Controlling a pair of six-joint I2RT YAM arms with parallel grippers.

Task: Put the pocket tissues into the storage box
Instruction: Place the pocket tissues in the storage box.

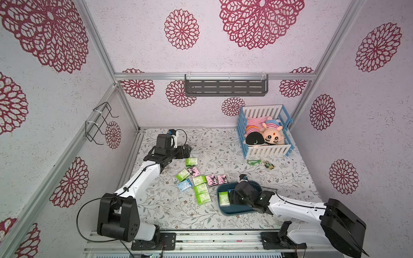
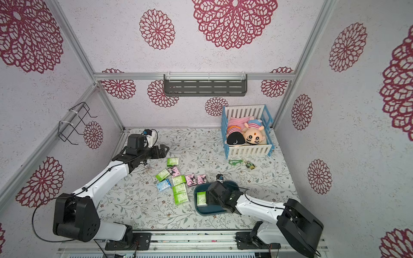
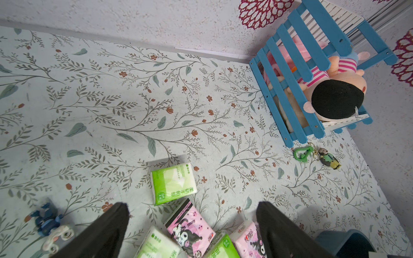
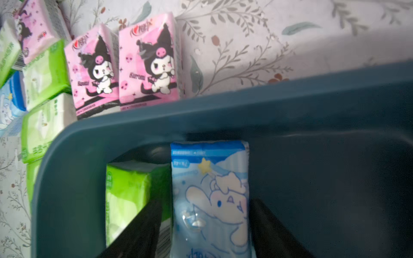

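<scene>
- The storage box (image 1: 237, 211) sits on the table (image 1: 223, 145), right of centre and low in both top views.
- Inside it, a light-blue pack (image 4: 210, 196) lies flat just beside a green pack (image 4: 125, 194), with its end close to the box wall. In a top view only the green one (image 2: 201, 198) shows, at the left end of the box.
- The right gripper (image 4: 205, 201) reaches into the box. Its fingers stand one on each side of the light-blue pack, and a sliver of gap shows on the green pack's side, so the jaws are spread and not clamping it.
- Two pink packs (image 1: 216, 179) lie side by side just beyond the box's upper-left rim.
- The loose packs (image 1: 196, 178) form a cluster left of the box: green, pink and one light blue.
- The left gripper (image 3: 192, 204) hovers at the cluster's upper-left end, jaws wide apart and holding nothing.
- A crib (image 1: 264, 152) with plush dolls (image 1: 266, 136) stands at the table's upper right. A green clip (image 1: 252, 162) and a small charm (image 1: 269, 164) lie just below it.
</scene>
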